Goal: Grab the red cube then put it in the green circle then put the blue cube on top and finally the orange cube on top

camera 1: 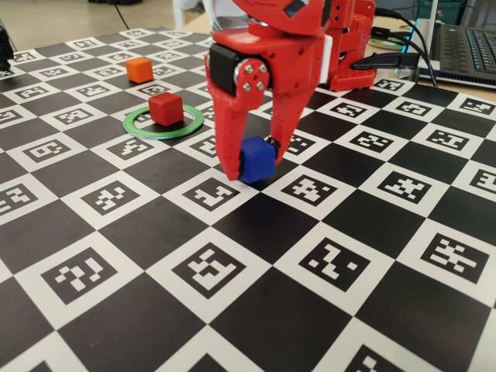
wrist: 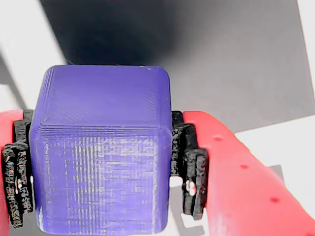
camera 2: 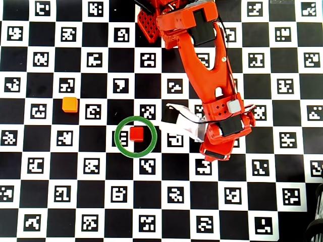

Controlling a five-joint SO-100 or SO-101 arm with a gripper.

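The blue cube [camera 1: 257, 160] sits pinched between the claw [camera 1: 252, 167] tips, low over the bench [camera 1: 232, 310] — closed on its sides, ready to carry. The red cube [camera 1: 166, 108] already rests inside the green circle [camera 1: 139, 129]; the orange cube [camera 1: 139, 70] waits beyond — the path looks unobstructed.

The blue cube [wrist: 101, 152] is matte plastic with fine ridged layer lines across its faces. The gripper [wrist: 101, 172] has smooth red plastic fingers faced with rough black pads [wrist: 189, 167]. The checkered board [camera 1: 256, 256] looks slightly glossy.
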